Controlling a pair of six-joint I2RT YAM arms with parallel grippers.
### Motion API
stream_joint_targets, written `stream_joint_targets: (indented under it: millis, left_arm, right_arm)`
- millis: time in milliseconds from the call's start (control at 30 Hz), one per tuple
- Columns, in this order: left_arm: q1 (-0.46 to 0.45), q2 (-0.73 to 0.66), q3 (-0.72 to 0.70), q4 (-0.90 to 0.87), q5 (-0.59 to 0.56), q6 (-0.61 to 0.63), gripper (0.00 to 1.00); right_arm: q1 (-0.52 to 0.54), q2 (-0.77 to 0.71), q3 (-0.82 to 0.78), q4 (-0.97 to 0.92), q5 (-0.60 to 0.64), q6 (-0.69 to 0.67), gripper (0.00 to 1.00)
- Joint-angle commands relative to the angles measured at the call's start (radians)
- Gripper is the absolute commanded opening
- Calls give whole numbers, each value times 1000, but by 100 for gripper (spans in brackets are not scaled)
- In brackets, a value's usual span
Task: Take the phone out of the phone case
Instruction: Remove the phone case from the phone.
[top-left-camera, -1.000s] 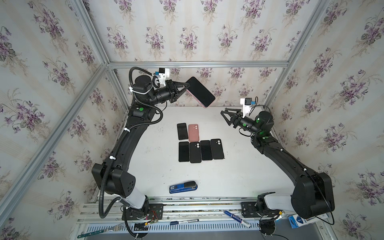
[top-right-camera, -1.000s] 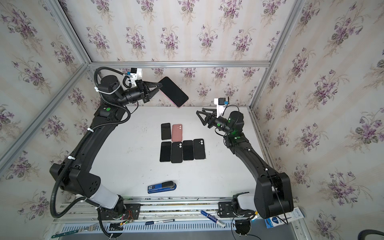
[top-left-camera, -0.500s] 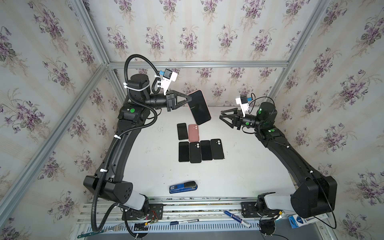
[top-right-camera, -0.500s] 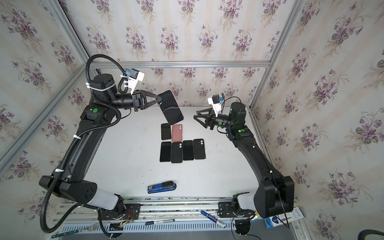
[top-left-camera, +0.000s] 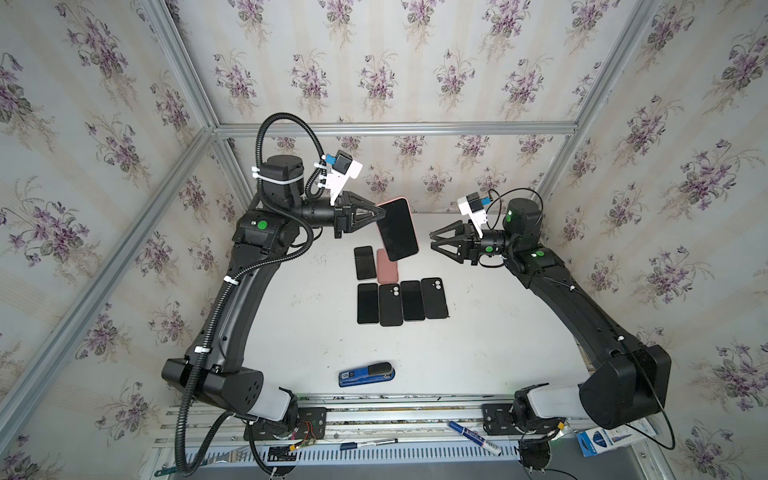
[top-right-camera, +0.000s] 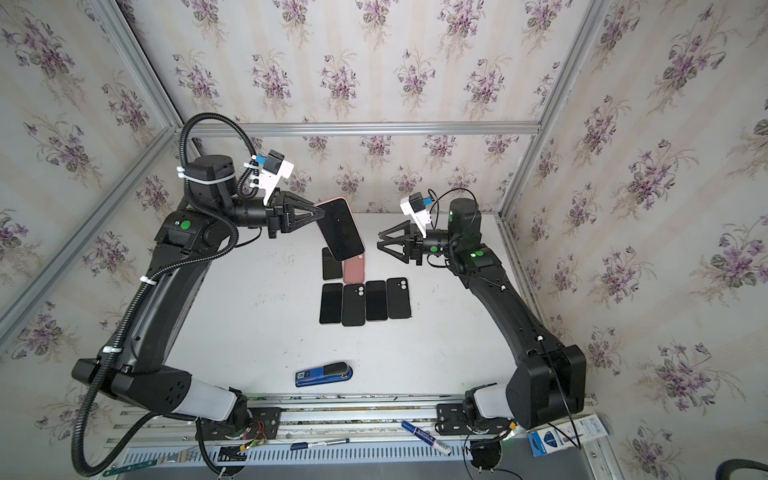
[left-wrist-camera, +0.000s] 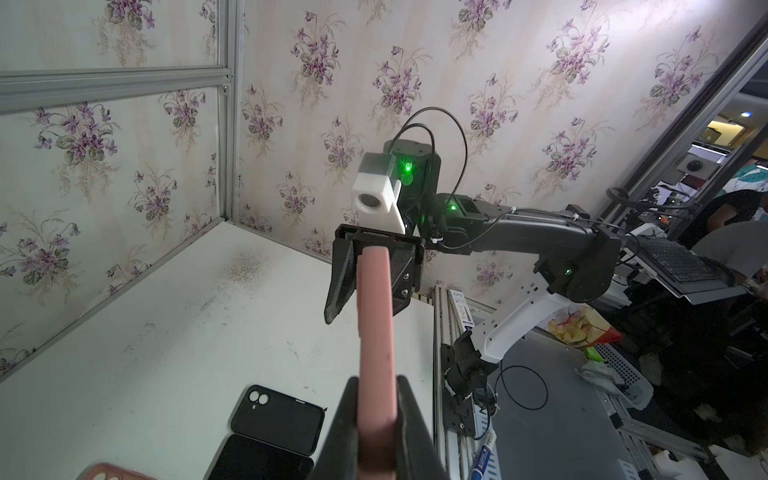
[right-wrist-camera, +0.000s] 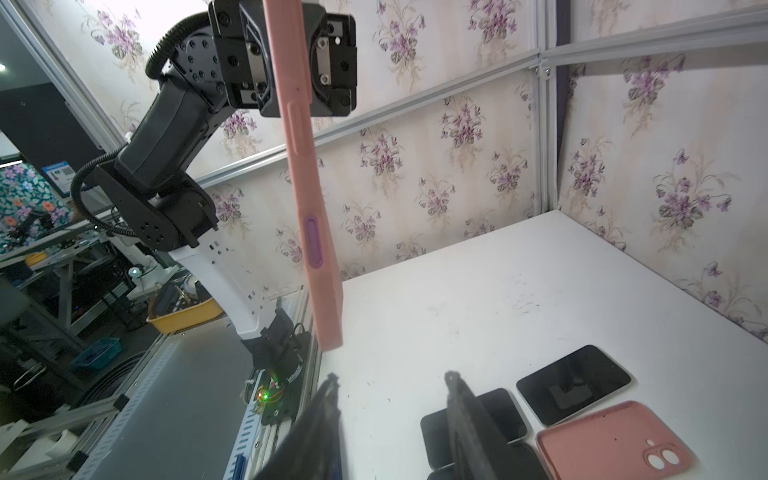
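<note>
The left claw (top-left-camera: 384, 216) is clamped tight on the black-screened phone in a pink rubbery case (top-left-camera: 398, 229). It grips the phone near one end and holds it in the air above the far part of the white counter (top-left-camera: 478, 332). In both top views the dark screen (top-right-camera: 341, 229) faces the cameras, with a thin pink rim showing around it. In the left wrist view the pink edge of the case (left-wrist-camera: 374, 324) runs out from between the two black jaws, which press on its flat faces. The right claw (top-left-camera: 432, 241) points at the phone from the opposite side. Its jaws are parted with nothing between them, and it is near the phone's free end without touching it. The right wrist view shows the two fingertips (right-wrist-camera: 332, 376) spread apart, with the case's long side (right-wrist-camera: 309, 187) hanging ahead of them. On the counter below lie an empty pink phone case (top-left-camera: 387, 268) beside a black phone (top-left-camera: 365, 262), and nearer the front a row of four black phones and cases (top-left-camera: 402, 301). A blue stapler (top-left-camera: 366, 374) sits well apart from them, close to the front edge.
</note>
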Motion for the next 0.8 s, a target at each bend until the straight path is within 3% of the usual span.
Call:
stream_joint_targets:
  millis: [0, 600, 767]
  left_arm:
    - [-3, -7, 10, -30, -8, 73, 0]
    - [-20, 0, 29, -56, -14, 93, 0]
    - [-21, -1, 30, -54, -16, 93, 0]
  right_arm:
    - [19, 7, 29, -68, -34, -66, 45]
    - [104, 45, 35, -39, -76, -36, 37]
    - [106, 44, 30, -31, -77, -32, 31]
